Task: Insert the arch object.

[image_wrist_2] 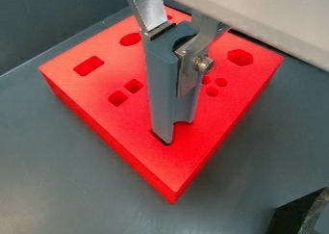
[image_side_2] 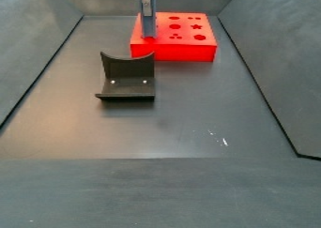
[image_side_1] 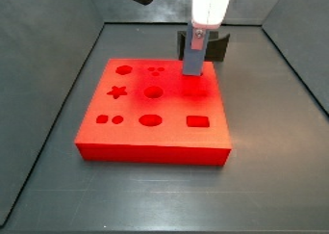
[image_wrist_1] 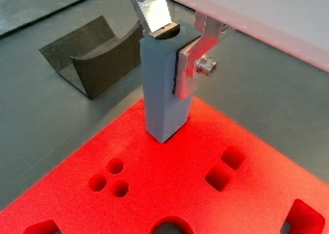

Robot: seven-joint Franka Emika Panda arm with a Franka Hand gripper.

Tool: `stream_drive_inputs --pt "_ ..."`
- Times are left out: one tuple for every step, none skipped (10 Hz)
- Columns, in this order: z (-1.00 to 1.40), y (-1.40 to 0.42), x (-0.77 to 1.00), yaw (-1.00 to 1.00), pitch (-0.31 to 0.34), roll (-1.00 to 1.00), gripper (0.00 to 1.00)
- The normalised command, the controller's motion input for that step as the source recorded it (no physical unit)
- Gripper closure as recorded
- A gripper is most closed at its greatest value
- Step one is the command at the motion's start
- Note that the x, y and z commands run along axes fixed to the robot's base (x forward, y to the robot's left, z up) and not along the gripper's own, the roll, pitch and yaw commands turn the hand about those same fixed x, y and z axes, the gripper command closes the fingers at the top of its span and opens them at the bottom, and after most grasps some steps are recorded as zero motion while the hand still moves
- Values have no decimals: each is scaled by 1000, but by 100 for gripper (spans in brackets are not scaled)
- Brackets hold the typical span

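Wrist views both showed the tool point(image_wrist_1: 178, 40) clamped on a tall grey-blue piece, which we took for the arch object point(image_wrist_1: 167, 95). One silver finger point(image_wrist_1: 156, 14) lay against its upper end and a second point(image_wrist_1: 199, 57) against its side. The piece stood upright, and its lower end met, or very nearly met, the top of the red board point(image_wrist_1: 90, 151) close to one corner, over a recess rather than on plain red surface. We judged that the step in hand was the placing over the board, with insertion not yet done. The next move would call for lining the piece up with the recess under it and then pressing it straight down.

Much was hard to read. The U-shaped notch did show at the piece's lower end in the second wrist view, so we could see the piece's orientation. The recesses at the edge of a wrist view were cut off. In a side view the tool point(image_side_1: 195, 36) hid the contact point. Farther off, the fixture point(image_side_2: 126, 77) stood alone on the desk point(image_side_2: 175, 138), well apart from the board.
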Motion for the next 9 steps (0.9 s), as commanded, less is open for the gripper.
stream_drive_inputs --pt "-289 -9 0 97 0 180 100" --pt "-243 -6 0 231 0 169 100" --pt "-240 0 0 209 0 134 100" --pt "-226 0 17 146 0 116 100" --pt "-194 0 6 91 0 86 100" --pt "-149 0 3 0 0 39 100" --pt "-289 0 74 0 0 51 100" --pt "-420 -29 203 0 0 53 100" --pt "-509 -46 169 0 0 94 100"
